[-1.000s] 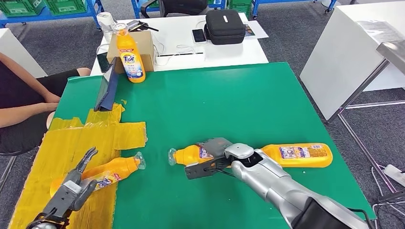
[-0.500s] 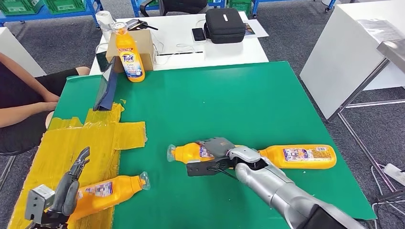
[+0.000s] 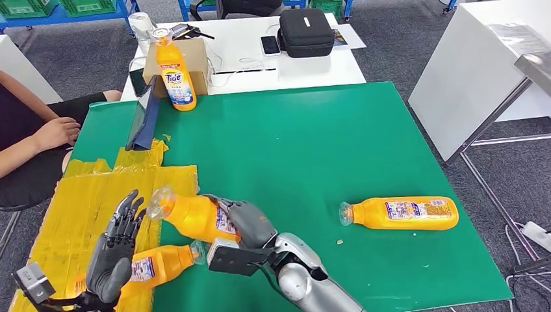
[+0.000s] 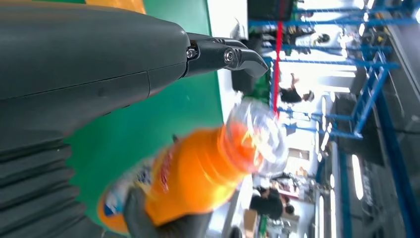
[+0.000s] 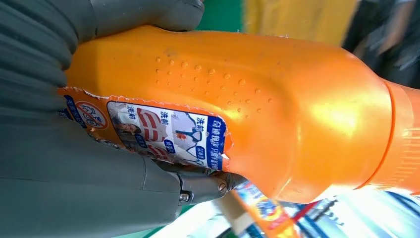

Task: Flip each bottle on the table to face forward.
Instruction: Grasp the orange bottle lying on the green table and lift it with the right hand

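My right hand (image 3: 250, 224) grips an orange detergent bottle (image 3: 195, 218) by its body and holds it above the green table (image 3: 312, 143), clear cap toward the left. Close up, that bottle (image 5: 257, 114) shows a torn blue and white label between my fingers (image 5: 148, 15). My left hand (image 3: 117, 250) hovers with fingers spread beside a second orange bottle (image 3: 162, 262) lying on the yellow tape patch (image 3: 91, 195). In the left wrist view the raised bottle (image 4: 198, 173) is just beyond my left hand's fingers (image 4: 223, 54). A third bottle (image 3: 399, 213) lies on its side at the right. A Tide bottle (image 3: 174, 75) stands upright at the back.
A person's arm (image 3: 39, 140) rests at the table's left edge. A dark tablet-like panel (image 3: 144, 117) leans near the back left corner. Behind, a white table (image 3: 260, 65) carries a cardboard box (image 3: 195, 62), a black case (image 3: 305, 32) and a phone. A white cabinet (image 3: 474, 71) stands right.
My right hand has lifted the middle bottle off the table and carried it left, toward my left hand. The left hand's fingers have spread wider beside the lying bottle.
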Action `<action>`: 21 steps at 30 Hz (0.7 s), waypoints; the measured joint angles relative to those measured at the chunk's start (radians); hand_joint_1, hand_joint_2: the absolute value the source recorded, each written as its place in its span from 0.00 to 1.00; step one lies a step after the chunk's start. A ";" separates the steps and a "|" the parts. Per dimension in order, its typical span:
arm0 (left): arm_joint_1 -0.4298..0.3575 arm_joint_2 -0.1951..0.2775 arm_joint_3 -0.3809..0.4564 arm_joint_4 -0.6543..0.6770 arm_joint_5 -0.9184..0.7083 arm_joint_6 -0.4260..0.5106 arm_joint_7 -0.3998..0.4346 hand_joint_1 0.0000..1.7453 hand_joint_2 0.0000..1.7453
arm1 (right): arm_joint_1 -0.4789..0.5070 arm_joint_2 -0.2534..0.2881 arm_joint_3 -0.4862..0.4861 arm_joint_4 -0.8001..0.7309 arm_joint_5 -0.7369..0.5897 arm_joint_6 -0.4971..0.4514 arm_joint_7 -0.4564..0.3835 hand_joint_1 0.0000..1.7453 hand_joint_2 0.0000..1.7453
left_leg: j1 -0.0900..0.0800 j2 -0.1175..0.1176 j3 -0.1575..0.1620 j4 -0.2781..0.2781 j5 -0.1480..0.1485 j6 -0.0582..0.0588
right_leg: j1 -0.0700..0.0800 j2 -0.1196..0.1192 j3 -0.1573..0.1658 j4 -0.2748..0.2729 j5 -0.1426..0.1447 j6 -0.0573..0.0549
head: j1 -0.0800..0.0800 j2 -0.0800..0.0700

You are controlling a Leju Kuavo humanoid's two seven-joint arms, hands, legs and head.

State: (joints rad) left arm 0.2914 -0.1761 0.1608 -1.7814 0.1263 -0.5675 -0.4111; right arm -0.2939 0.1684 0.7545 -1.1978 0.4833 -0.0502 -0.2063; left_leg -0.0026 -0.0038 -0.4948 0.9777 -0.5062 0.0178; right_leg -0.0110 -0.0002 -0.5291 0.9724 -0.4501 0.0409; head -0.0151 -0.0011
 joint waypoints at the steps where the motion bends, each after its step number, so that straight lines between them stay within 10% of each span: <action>1: 0.005 -0.001 -0.016 -0.010 0.000 0.003 -0.001 0.00 1.00 | 0.007 0.009 0.002 -0.006 0.003 -0.001 -0.001 1.00 1.00 | 0.000 0.000 0.000 0.000 0.000 0.000 | 0.000 0.000 0.000 0.000 0.000 0.000 | 0.000 0.000; 21: 0.035 0.014 -0.220 -0.080 0.089 0.053 -0.008 0.00 1.00 | 0.039 0.072 0.036 -0.004 0.004 0.001 -0.007 1.00 1.00 | 0.000 0.000 0.000 0.000 0.000 0.000 | 0.000 0.000 0.000 0.000 0.000 0.000 | 0.000 0.000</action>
State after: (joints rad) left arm 0.3264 -0.1620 -0.0590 -1.8609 0.2150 -0.5147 -0.4189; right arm -0.2549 0.2403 0.7902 -1.2019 0.4870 -0.0487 -0.2135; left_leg -0.0026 -0.0039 -0.4948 0.9777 -0.5062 0.0178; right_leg -0.0110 -0.0002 -0.5289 0.9724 -0.4501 0.0409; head -0.0149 -0.0011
